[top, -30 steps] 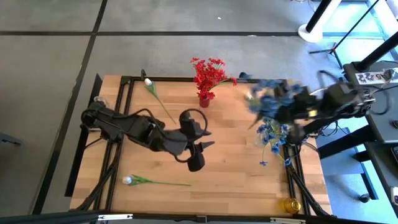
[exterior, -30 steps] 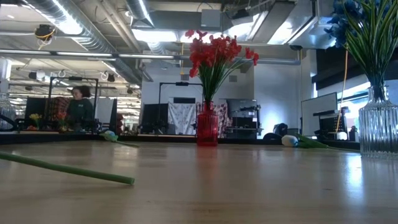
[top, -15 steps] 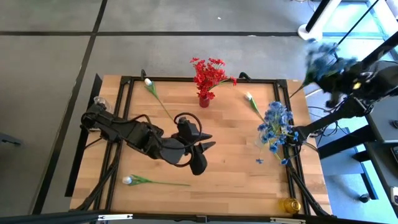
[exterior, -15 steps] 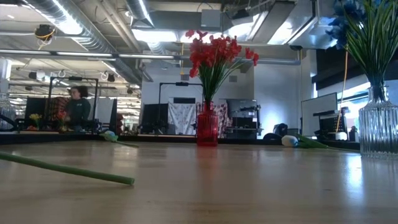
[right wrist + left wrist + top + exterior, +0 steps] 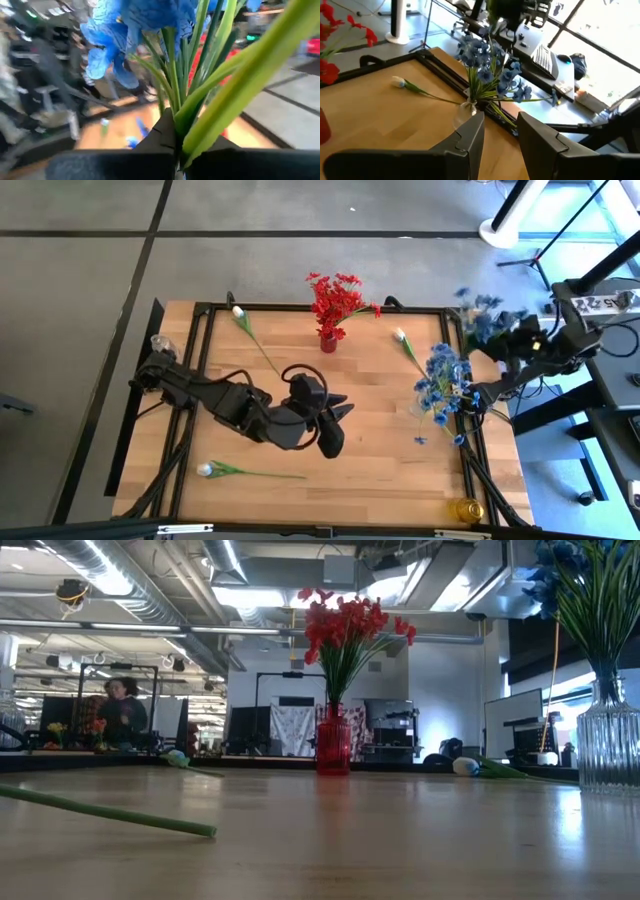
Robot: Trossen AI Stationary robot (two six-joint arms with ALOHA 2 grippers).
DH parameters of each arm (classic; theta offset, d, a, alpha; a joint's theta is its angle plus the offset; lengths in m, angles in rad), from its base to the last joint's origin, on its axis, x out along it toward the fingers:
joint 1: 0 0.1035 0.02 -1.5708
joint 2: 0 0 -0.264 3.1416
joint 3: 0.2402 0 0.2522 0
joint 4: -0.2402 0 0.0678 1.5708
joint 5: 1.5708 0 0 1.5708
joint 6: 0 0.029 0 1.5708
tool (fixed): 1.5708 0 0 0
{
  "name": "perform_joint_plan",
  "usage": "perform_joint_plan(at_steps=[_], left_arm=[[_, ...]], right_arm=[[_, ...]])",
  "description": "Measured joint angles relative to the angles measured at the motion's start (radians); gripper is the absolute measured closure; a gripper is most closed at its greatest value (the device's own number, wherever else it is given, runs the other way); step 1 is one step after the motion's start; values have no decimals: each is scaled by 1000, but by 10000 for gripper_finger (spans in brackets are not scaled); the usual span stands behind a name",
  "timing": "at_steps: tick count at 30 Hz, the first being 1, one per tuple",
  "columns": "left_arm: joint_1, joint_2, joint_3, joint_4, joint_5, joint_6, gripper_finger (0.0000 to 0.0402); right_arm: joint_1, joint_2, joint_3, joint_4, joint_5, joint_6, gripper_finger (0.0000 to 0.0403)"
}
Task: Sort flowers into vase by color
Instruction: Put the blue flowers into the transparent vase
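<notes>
Red and most blue flowers are in vases; our right tool (image 5: pixel 517 340) grips a blue sprig (image 5: pixel 478 312) off the counter's right edge, three white flowers (image 5: pixel 243 322) lie unsorted, and the left tool (image 5: pixel 335 425) hangs open mid-counter.

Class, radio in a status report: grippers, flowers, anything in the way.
Right gripper shut on blue sprig, off the table's right edge. Left gripper open, mid-table. Blue bunch in clear vase, red bunch in red vase. Three white flowers lie loose.

Our left gripper (image 5: pixel 338 423) hovers open mid-table; our right gripper (image 5: pixel 520 340) is raised beyond the table's right edge, clamped.
</notes>
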Motion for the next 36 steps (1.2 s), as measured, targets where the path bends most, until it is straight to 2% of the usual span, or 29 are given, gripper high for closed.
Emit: perform_joint_plan(at_steps=[4,9,16,26,32,36], left_arm=[[-10,2,0,1,-39,-42,289],[-8,2,0,1,-61,-72,289],[6,2,0,1,-76,-72,289],[9,2,0,-4,-76,-75,289],[10,2,0,-6,-76,-75,289],[9,2,0,-5,-76,-78,289]], right_arm=[[0,-104,-125,78,-72,2,399],[-1,-167,-219,94,-127,35,400],[-1,-181,-302,160,-162,45,400],[-1,-181,-325,215,-144,-32,400],[-1,-183,-389,269,-252,-79,400],[0,-183,-424,273,-266,-79,400]])
